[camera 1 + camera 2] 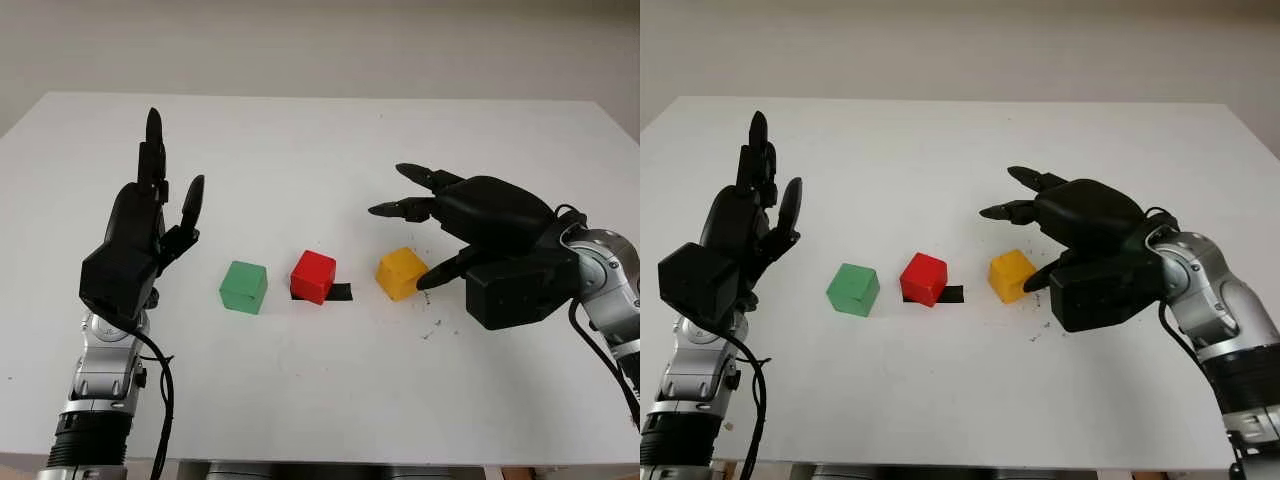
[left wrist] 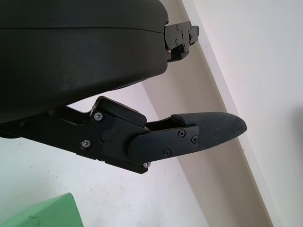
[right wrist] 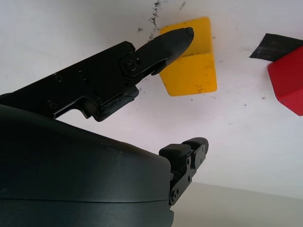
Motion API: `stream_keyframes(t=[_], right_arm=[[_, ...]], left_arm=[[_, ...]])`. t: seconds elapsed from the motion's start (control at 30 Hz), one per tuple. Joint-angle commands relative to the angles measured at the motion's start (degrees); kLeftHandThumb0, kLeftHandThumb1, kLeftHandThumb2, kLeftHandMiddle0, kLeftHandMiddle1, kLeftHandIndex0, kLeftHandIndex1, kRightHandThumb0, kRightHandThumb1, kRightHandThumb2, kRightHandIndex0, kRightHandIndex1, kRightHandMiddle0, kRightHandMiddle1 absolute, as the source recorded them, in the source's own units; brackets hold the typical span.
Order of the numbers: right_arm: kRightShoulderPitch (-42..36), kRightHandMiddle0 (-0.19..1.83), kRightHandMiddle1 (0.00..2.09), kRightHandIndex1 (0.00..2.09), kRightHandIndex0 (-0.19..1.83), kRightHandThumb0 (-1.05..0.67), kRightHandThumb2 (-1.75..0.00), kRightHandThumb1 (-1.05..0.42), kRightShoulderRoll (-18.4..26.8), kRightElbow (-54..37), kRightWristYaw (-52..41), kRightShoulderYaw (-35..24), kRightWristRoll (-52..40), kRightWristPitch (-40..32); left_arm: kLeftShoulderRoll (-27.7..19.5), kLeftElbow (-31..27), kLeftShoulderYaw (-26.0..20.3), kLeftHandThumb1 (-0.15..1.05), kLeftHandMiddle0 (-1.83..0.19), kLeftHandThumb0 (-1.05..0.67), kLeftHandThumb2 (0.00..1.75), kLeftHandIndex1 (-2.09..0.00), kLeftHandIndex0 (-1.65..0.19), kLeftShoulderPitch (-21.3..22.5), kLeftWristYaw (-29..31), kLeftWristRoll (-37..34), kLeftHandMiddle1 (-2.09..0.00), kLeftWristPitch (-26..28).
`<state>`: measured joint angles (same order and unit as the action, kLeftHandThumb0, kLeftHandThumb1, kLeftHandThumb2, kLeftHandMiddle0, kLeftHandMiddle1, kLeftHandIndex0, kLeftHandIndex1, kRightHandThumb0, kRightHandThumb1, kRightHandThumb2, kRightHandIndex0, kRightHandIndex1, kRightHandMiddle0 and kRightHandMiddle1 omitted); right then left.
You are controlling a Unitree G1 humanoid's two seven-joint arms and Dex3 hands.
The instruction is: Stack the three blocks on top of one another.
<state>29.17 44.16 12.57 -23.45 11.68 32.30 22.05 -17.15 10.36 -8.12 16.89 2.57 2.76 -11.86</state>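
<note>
On the table (image 1: 300, 400), the left hand (image 1: 140, 240) hovered open left of the green block (image 1: 243, 286), while the right hand (image 1: 470, 235), fingers wide, flanked the yellow block (image 1: 401, 272) right of the red block (image 1: 313, 276), each probably light, rigid, best pinched on opposite faces.

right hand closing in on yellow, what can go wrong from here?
1. The right hand is open beside the yellow block, one finger low at its near side; it might nudge the block rather than grip it.
2. The red block sits close by on a black tape mark; a pushed yellow block could knock it.
3. The left hand, open, is raised beside the green block.
</note>
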Motion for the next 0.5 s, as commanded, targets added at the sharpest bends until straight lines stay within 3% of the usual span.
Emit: stream_keyframes(t=[0.0,0.47], right_arm=[[-0.50,0.41,0.05,0.05,-0.04,-0.61,-0.05,-0.80,0.18,0.11,0.10,0.49,0.61,0.30],[-2.11,0.46,0.08,0.06,-0.03,-0.49,-0.06,-0.83,-0.74,-0.19,2.29,0.96,2.52,-0.68]], left_arm=[[0.15,-0.57,-0.09,1.05,0.17,-0.84,0.60,-0.06,0.17,-0.18,0.04,-0.18,-0.05,0.15],[-0.02,-1.35,0.01,1.05,0.16,-0.84,0.59,-0.06,0.15,-0.73,0.08,0.31,-0.06,0.58]])
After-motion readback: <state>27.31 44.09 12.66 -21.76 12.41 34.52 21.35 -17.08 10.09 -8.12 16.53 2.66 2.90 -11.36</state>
